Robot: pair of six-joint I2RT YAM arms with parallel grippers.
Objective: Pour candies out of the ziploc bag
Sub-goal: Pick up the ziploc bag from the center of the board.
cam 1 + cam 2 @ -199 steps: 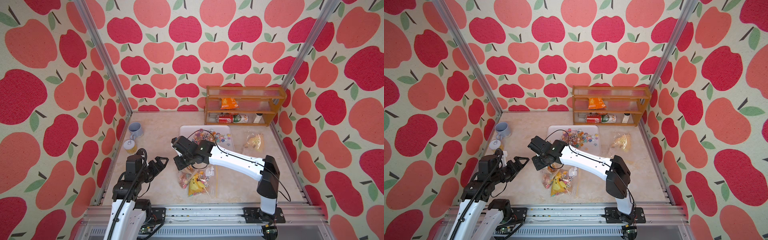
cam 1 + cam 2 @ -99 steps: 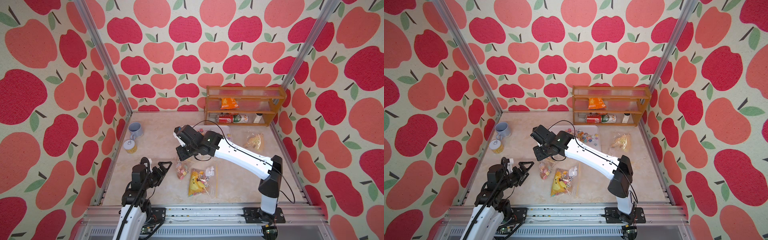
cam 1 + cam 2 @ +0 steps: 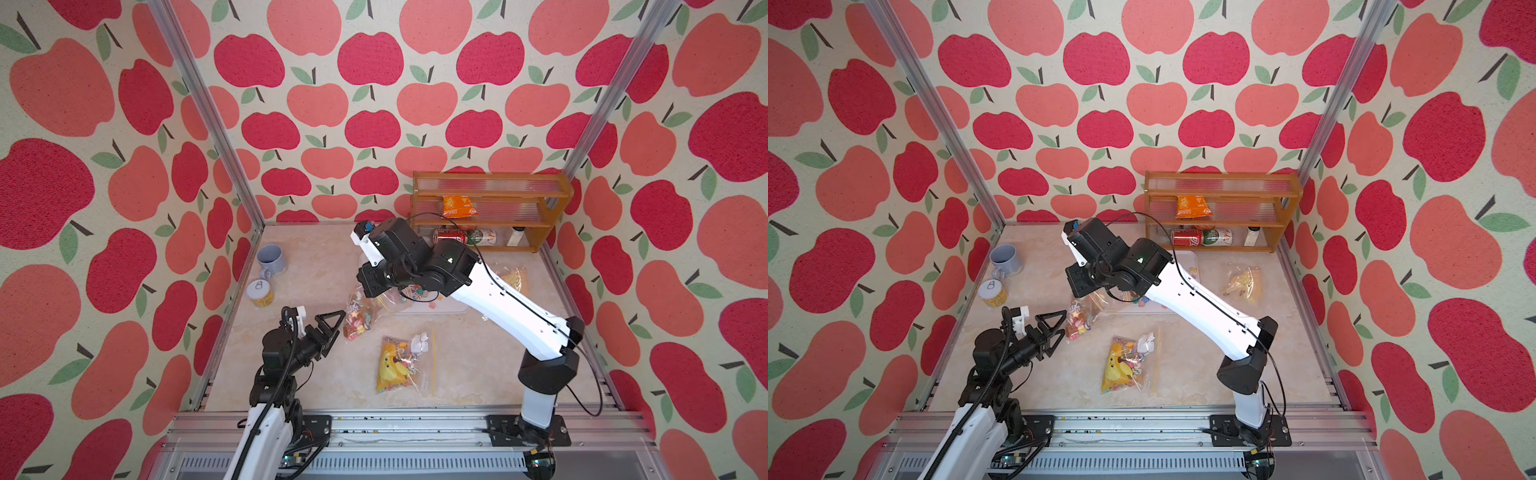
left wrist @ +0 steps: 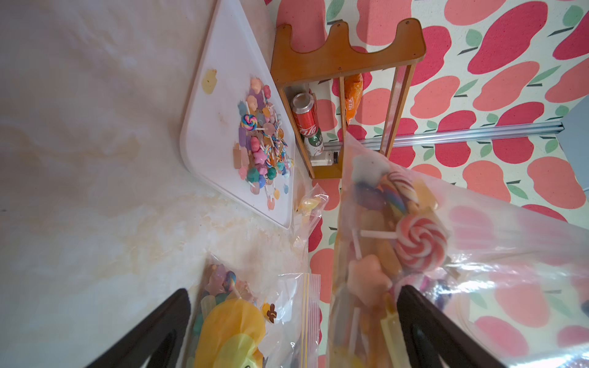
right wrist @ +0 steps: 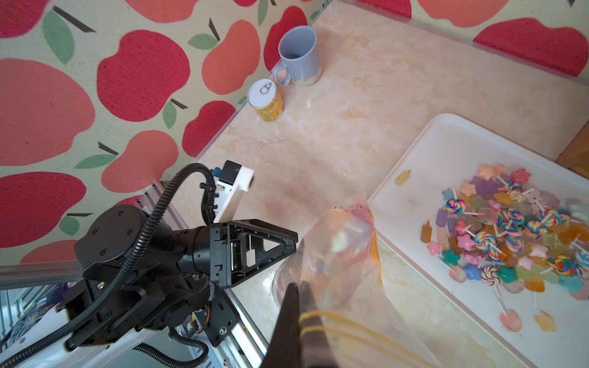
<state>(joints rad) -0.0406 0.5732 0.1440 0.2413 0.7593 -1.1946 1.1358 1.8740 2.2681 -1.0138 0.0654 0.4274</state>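
Ziploc bag (image 3: 358, 315) hangs between left gripper (image 3: 337, 332), tray (image 5: 424, 165); second bag (image 3: 400, 368) nearby.

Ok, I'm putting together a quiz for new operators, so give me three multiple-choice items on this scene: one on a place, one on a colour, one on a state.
1. Where does the loose pile of candies lie?
A. on the white tray
B. on the bare table
C. inside a can

2. What colour is the mug?
A. red
B. blue-grey
C. green

3. How is the right tool set?
A. open over the table
B. shut on nothing
C. shut on the ziploc bag

Answers:
1 A, the pile sits within the tray's rim.
2 B, the right wrist view shows it plainly.
3 C, it pinches the bag near its zip.
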